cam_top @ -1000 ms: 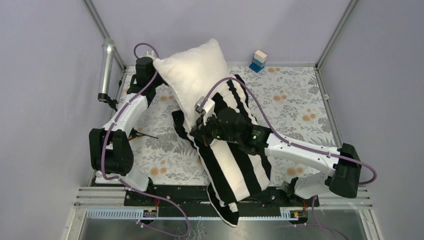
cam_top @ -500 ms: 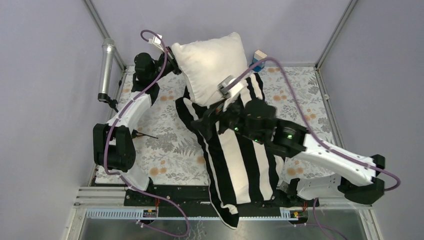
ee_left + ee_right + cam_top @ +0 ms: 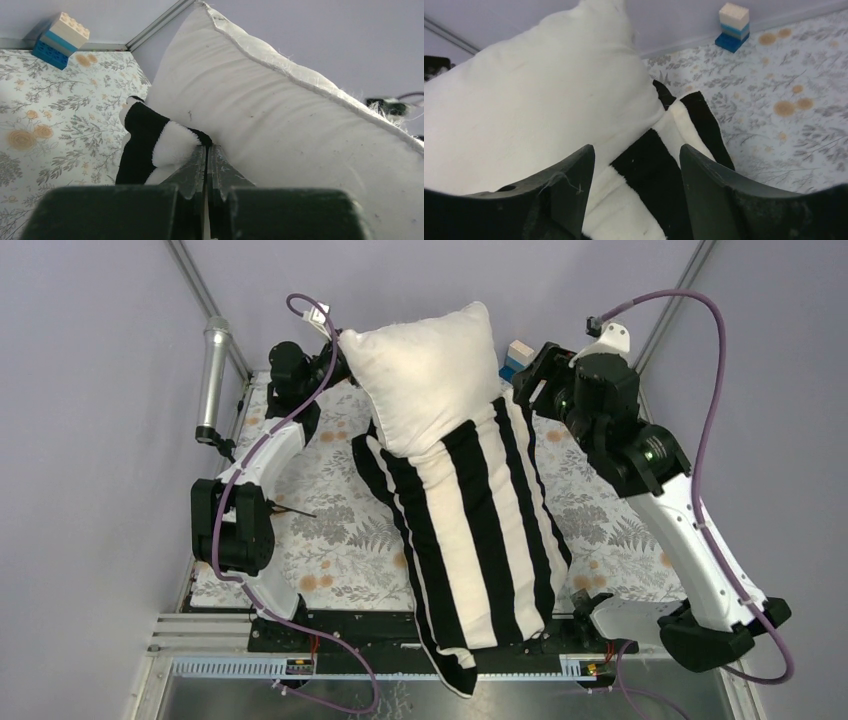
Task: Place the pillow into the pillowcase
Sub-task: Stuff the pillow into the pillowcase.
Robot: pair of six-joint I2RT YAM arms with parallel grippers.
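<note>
Left arm: stretched forward, end effector (image 3: 207,162) pressed together, pinching the pillow (image 3: 425,375) at its raised corner.
Right arm: lifted high, end effector (image 3: 636,155) spread, empty, just beside the pillow.
Pillow: near half inside pillowcase (image 3: 470,530) on tabletop (image 3: 330,530).

No readable text, label or number in view.
</note>
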